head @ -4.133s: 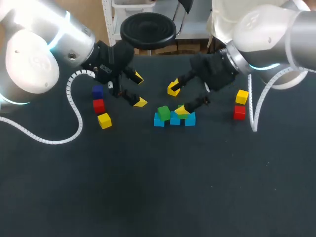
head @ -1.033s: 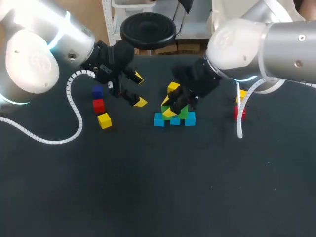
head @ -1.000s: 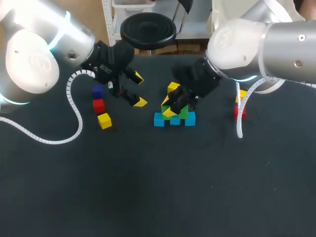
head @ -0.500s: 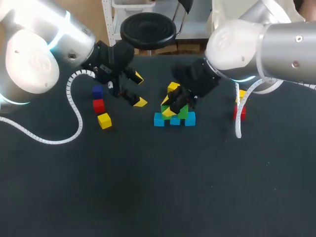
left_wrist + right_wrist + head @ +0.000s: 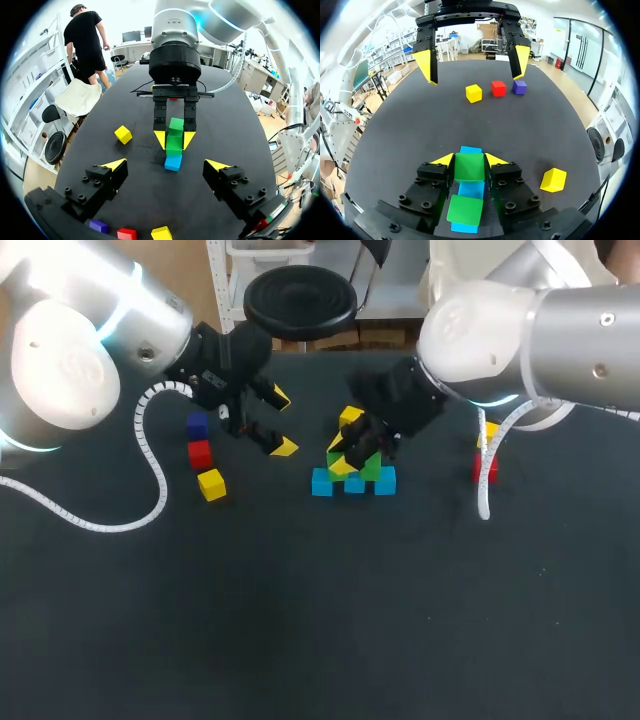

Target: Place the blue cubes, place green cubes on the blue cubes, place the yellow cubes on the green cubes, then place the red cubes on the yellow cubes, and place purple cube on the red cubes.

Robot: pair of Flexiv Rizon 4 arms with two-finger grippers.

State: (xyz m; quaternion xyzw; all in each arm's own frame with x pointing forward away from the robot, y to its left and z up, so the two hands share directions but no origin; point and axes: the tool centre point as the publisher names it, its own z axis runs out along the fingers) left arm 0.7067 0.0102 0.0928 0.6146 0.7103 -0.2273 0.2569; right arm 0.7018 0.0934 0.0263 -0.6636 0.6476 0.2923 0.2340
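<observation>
Three blue cubes lie in a row at the table's middle, with two green cubes on top. My right gripper is shut on the green cube at the row's left end, one yellow tip on each side. The other green cube sits to its right, nearer the right wrist. My left gripper hangs open and empty to the left of the stack, facing it. A purple cube, a red cube and a yellow cube stand in a line at the left.
Right of the stack, a second yellow cube and a second red cube are partly hidden by my right arm's cable. The whole front half of the dark table lies bare.
Since the earliest frame my right gripper has shifted left along the row and closed on the left green cube. Nothing has moved over the last second.
</observation>
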